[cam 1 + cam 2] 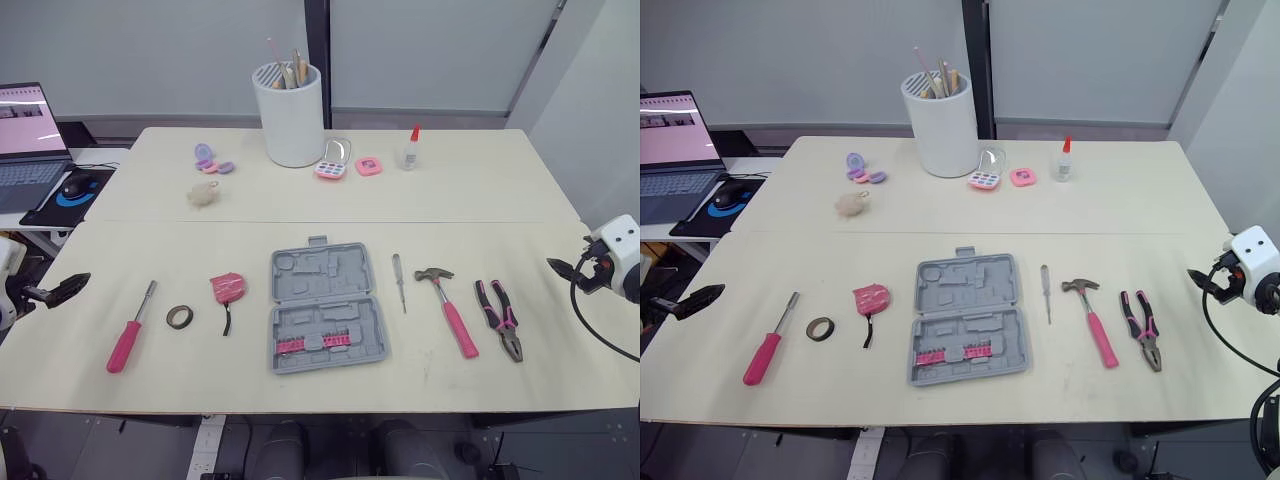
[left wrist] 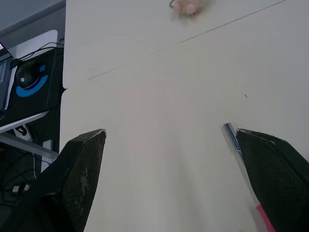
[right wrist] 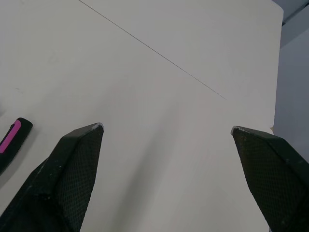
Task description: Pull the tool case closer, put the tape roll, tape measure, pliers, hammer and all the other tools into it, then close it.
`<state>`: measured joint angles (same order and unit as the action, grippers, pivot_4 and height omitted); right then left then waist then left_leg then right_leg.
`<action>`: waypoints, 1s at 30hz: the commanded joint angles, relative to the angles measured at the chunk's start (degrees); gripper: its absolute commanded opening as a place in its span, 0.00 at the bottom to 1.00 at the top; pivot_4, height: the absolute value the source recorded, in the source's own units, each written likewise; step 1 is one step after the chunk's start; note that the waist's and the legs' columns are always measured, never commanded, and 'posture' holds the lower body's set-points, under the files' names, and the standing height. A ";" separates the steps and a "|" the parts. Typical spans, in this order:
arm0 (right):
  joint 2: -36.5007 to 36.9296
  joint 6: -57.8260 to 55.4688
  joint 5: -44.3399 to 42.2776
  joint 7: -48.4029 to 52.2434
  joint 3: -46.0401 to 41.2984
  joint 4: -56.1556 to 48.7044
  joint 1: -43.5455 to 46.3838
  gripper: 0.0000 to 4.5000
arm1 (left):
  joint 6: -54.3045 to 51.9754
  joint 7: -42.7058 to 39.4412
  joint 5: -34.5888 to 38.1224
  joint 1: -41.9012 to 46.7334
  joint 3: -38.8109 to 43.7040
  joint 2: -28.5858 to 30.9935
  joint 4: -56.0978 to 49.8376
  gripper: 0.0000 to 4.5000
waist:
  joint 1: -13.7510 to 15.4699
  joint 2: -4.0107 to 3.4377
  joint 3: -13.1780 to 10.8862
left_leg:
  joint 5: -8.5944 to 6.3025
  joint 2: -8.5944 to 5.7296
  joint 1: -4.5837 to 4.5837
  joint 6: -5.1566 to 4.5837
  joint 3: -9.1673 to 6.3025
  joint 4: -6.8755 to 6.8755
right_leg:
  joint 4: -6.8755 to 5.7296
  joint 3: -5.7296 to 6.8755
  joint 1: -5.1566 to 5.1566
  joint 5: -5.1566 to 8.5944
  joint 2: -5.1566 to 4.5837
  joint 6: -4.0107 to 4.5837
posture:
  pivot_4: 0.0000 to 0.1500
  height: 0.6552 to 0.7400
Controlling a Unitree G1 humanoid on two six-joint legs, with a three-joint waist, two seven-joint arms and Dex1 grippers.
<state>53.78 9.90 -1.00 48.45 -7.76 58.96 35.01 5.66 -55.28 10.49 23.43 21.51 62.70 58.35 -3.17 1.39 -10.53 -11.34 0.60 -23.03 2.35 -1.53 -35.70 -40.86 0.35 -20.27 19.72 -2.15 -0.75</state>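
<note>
Counter (image 1: 250, 240): tool case (image 1: 327, 308) open, central.
Claws: we log left claw (image 1: 70, 287), right claw (image 1: 565, 268) released, far either side.

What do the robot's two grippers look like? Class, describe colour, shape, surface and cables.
The left gripper and right gripper each have two black fingers tapering to blunt wedge tips, with fine dotted texture on their faces. Behind the right gripper sits a boxy white housing with two small dark dots; a thin black cable loops below it.
</note>
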 commanded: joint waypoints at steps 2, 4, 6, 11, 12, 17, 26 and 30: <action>2.07 0.88 -0.02 -0.30 -0.74 -0.07 1.20 1.00 | -0.02 -0.06 0.58 0.68 0.48 1.26 -0.51 0.99 | 0.00 0.00 0.00 | 0.00 0.00 0.00 0.00 0.00 0.00 | 0.00 0.00 0.00 0.00 0.00 0.00 | 1.00 1.00; 2.10 0.95 0.07 -0.50 -0.72 -0.01 1.19 1.00 | 0.15 -0.02 0.85 0.72 0.80 1.03 -0.48 0.99 | 0.00 0.00 0.00 | 0.00 0.00 0.00 0.00 0.00 0.00 | 0.00 0.00 0.00 0.00 0.00 0.00 | 1.00 1.00; 2.05 0.99 0.11 -0.58 -0.71 -0.07 1.11 1.00 | 0.37 0.02 0.62 0.54 0.61 1.07 -0.66 0.99 | 0.00 0.00 0.00 | 0.00 0.00 0.00 0.00 0.00 0.00 | 0.00 0.00 0.00 0.00 0.00 0.00 | 1.00 1.00; 2.01 1.04 0.07 -0.53 -0.83 -0.16 0.93 1.00 | 0.61 0.39 0.70 0.57 0.77 1.03 -0.79 0.99 | 0.00 0.00 0.00 | 0.00 0.00 0.00 0.00 0.00 0.00 | 0.00 0.00 0.00 0.00 0.00 0.00 | 1.00 1.00; 2.01 1.06 0.05 -0.56 -0.85 -0.15 0.87 1.00 | 0.56 0.27 0.70 0.58 0.70 0.99 -0.87 0.99 | 0.00 0.00 0.00 | 0.00 0.00 0.00 0.00 0.00 0.00 | 0.00 0.00 0.00 0.00 0.00 0.00 | 1.00 1.00; 1.80 0.97 0.08 -0.63 -0.77 -0.14 0.88 1.00 | 0.43 0.42 0.57 1.26 0.42 0.80 -0.87 0.99 | 0.01 0.00 0.00 | 0.00 0.00 0.00 0.00 0.00 0.00 | 0.00 0.00 0.00 0.00 0.00 0.00 | 1.00 1.00; 2.11 0.75 -0.49 -0.02 -1.26 -0.94 -0.37 1.00 | -0.14 -0.12 0.66 -0.28 0.56 1.04 -1.48 0.99 | 0.03 0.01 0.00 | -0.01 0.00 0.00 0.01 0.01 0.01 | 0.01 -0.01 0.00 0.00 0.00 0.00 | 1.00 1.00; 2.10 0.69 -0.48 -0.07 -1.24 -1.05 -0.56 1.00 | -0.20 -0.07 0.57 -0.26 0.49 1.16 -1.48 0.99 | 0.02 0.01 0.00 | -0.01 0.00 0.01 0.01 0.01 0.00 | 0.01 -0.01 0.00 0.00 0.00 0.00 | 1.00 1.00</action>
<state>53.90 9.90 -0.86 48.49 -7.77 58.95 34.27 5.40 -55.63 10.54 23.01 21.52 62.69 58.24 -3.15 1.40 -10.54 -11.35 0.60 -23.02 2.36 -1.51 -35.70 -40.85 0.33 -20.27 19.72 -2.16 -0.75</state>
